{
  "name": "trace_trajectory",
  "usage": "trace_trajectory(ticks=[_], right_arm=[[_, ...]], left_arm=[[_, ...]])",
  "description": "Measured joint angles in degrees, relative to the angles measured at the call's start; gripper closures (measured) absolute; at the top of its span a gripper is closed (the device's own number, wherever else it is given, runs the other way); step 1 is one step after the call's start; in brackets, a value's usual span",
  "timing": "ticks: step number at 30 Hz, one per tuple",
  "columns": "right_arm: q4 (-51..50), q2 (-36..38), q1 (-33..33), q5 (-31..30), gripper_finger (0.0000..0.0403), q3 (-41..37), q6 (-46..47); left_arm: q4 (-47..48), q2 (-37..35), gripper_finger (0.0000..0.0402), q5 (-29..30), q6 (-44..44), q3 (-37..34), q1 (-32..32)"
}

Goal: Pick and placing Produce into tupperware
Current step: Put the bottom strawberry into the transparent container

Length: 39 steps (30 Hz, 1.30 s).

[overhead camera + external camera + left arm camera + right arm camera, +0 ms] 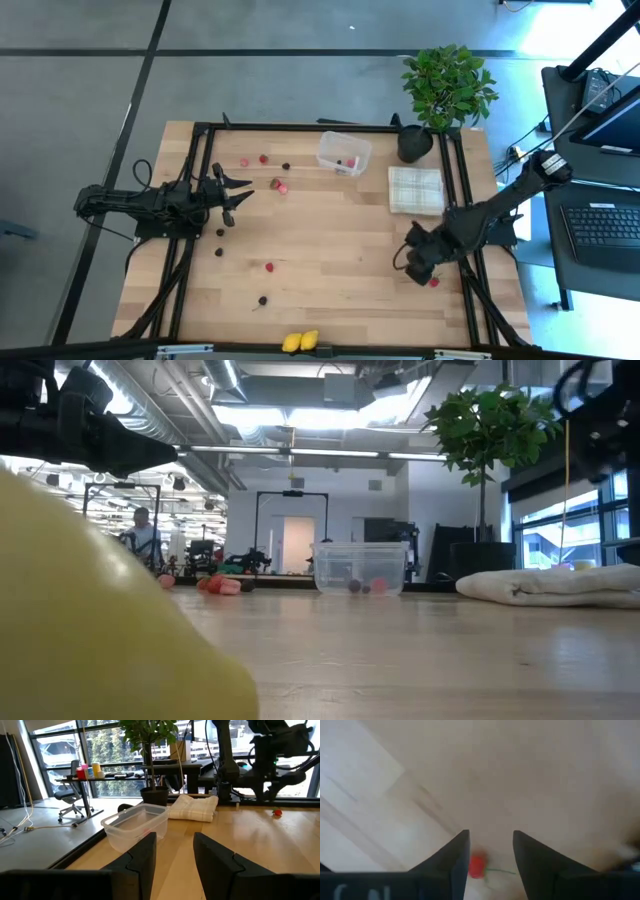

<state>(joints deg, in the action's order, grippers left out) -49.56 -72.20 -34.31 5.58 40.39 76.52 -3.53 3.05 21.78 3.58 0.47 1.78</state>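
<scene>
Wooden tabletop (330,240) | our right gripper (490,865) poised over red berry (477,866), fingers parted, berry between them beside one finger | tupperware (343,153) lies far across | left gripper (232,192) waits, part-open, empty.

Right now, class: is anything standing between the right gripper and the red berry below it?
Nothing visible does. The right gripper hangs over the red berry, which lies on bare table between the open fingers, with no other object beside it.
</scene>
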Motion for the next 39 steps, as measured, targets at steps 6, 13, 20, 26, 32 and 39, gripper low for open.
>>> trace_trajectory(ticks=[6,13,20,26,32,39], right_arm=[[5.63,0.00,-5.55,-1.01,0.0250,-3.29,8.99],[5.69,0.00,-8.30,-1.00,0.0250,-4.23,13.25],[5.66,0.00,-8.34,-1.00,0.0250,-4.23,14.31],[5.60,0.00,-8.32,-1.00,0.0247,-4.23,14.27],[5.23,0.00,-8.32,-0.98,0.0201,-4.23,14.24],[6.31,0.00,-8.32,2.13,0.0144,-4.23,14.14]], left_arm=[[0.00,0.00,0.0278,0.00,0.01,0.00,0.00],[0.00,0.00,0.0278,0.02,0.01,0.00,0.00],[0.00,0.00,0.0278,0.02,0.01,0.00,0.00],[0.00,0.00,0.0278,0.02,0.01,0.00,0.00],[0.00,0.00,0.0278,0.02,0.01,0.00,0.00],[0.00,0.00,0.0278,0.02,0.01,0.00,0.00]])
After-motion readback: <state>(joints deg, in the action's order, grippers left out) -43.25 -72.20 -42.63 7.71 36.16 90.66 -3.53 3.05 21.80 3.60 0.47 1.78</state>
